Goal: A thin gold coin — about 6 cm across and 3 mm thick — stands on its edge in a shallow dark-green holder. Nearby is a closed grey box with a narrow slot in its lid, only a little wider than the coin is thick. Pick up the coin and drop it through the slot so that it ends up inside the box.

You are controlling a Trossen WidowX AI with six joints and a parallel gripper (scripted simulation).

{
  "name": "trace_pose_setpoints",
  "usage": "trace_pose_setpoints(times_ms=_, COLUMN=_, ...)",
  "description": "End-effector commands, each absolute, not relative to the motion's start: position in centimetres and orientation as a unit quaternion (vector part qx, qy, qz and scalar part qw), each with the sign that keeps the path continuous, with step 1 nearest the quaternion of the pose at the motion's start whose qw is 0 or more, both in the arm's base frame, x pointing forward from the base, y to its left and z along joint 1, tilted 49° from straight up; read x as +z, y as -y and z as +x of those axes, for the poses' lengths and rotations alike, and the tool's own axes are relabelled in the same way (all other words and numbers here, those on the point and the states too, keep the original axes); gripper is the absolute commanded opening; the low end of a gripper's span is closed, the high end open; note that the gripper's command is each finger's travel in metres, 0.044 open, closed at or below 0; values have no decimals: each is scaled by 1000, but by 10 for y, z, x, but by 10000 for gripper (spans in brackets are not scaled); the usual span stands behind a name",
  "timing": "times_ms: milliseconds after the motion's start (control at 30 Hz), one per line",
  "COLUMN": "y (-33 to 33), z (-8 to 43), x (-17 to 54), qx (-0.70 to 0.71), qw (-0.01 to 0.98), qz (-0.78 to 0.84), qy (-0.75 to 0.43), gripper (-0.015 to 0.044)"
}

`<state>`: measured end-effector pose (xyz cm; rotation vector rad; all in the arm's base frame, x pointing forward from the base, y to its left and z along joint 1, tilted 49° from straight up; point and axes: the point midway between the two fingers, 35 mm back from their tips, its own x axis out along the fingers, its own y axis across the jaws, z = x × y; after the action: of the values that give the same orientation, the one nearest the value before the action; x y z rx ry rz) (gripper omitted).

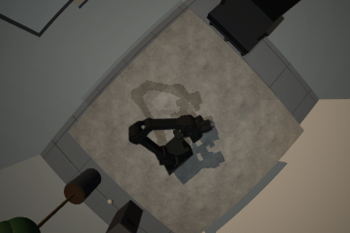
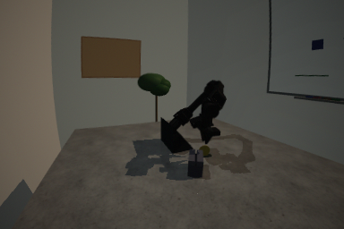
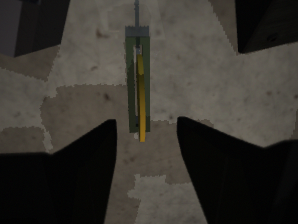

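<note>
The gold coin (image 3: pixel 142 97) stands on its edge in the dark-green holder (image 3: pixel 132 85), and everything else is placed from that holder. In the wrist view the holder runs as a narrow strip down the middle of the picture, with the coin seen edge-on as a thin yellow line along its right side, its near end reaching just past the holder's near end.

The gripper (image 3: pixel 146 150) hangs above the table (image 3: pixel 200 85), its two dark fingers parted to either side of the holder's near end. The claw is released, partly spread, with nothing between the fingers, and it stands apart from the coin.

In the exterior view the grey box (image 2: pixel 195 163) sits just beside the holder, on the near side; the coin (image 2: pixel 205 150) shows as a small yellow spot behind it. The slot in the lid is probably the dark line on top, though the view is too dim to be sure.
</note>
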<state>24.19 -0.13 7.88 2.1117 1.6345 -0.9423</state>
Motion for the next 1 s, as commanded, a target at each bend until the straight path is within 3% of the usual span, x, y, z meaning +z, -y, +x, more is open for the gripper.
trace_pose_setpoints(times_ms=0, y=-2, z=243, x=76, qx=-327, qw=153, qz=739, qy=-568, gripper=161)
trace_pose_setpoints(times_ms=967, y=-36, z=251, x=45, qx=-328, qw=154, qz=739, qy=-568, gripper=161)
